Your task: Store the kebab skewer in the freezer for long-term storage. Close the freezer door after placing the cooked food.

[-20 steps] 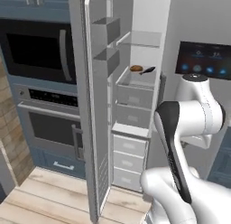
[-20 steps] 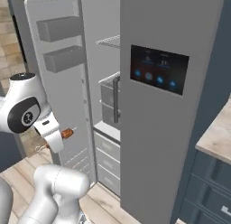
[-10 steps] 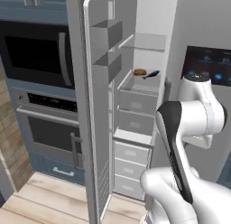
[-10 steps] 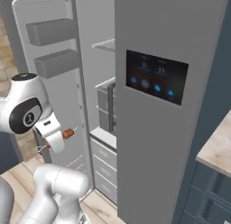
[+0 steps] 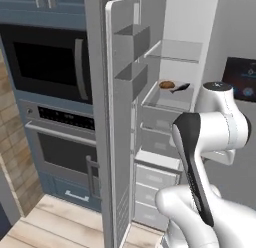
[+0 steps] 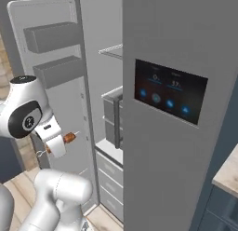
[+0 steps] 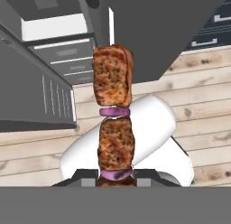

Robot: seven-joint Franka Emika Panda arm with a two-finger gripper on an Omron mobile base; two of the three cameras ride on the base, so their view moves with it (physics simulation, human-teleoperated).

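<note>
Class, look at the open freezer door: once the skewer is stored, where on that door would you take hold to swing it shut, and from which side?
Take the freezer door at its free vertical edge, the tall narrow strip facing the robot in the left base view. Come from the oven side, the outer face, since the inner face carries protruding bins. Its handle is visible here. The claw is shut on the kebab skewer.

kitchen: wall oven [image 5: 65, 152], microwave [image 5: 47, 62], open freezer [image 5: 170, 117].
</note>
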